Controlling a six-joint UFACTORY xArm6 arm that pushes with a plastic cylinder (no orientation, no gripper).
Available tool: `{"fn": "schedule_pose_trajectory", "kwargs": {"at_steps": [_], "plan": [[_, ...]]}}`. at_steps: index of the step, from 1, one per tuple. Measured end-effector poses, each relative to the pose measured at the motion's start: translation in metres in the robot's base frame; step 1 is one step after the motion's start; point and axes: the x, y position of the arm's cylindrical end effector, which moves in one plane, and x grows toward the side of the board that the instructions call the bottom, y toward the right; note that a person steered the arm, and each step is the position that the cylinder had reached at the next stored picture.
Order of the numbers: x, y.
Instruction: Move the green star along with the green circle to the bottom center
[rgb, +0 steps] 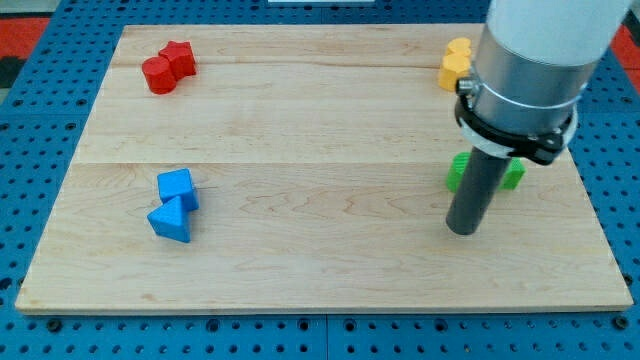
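Two green blocks sit at the view's right, mostly hidden behind my rod: one shows to the rod's left, the other to its right. I cannot tell which is the star and which the circle. My tip rests on the board just below the green blocks, toward the view's bottom right, a short gap from them.
A red pair of blocks lies at the top left. A blue cube and a blue triangle sit at the left. Yellow blocks are at the top right, partly behind the arm. The wooden board ends near the bottom.
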Motion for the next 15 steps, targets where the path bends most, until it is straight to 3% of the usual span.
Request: {"fn": "schedule_pose_trajectory", "kwargs": {"at_steps": [1,2,3,7,8,10,15], "plan": [[0.001,0.063],[-0.042,0.124],[-0.075,0.13],[-0.075,-0.025],[-0.08,-0.03],[-0.13,-0.029],[-0.079,-0.07]]}}
